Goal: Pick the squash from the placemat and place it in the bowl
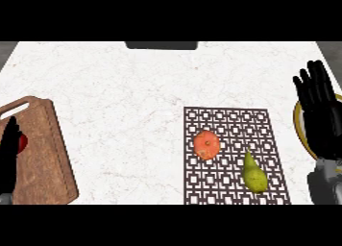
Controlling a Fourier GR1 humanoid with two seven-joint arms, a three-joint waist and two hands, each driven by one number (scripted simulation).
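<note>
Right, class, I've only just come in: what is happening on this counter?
Nothing is held yet. The orange squash lies on the patterned placemat, with a yellow-green pear-like fruit beside it. The right hand is open, fingers straight, over a yellow-rimmed bowl at the right edge. The left hand shows over a wooden cutting board, partly hiding a red item; its fingers are unclear.

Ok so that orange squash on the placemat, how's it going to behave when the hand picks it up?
The squash looks rounded and slightly lumpy, so it may roll or wobble if nudged on the flat placemat. It appears solid and stiff, unlikely to deform. Its skin looks smooth, so it could slip; the right hand, open now, should probably curl well round it.
</note>
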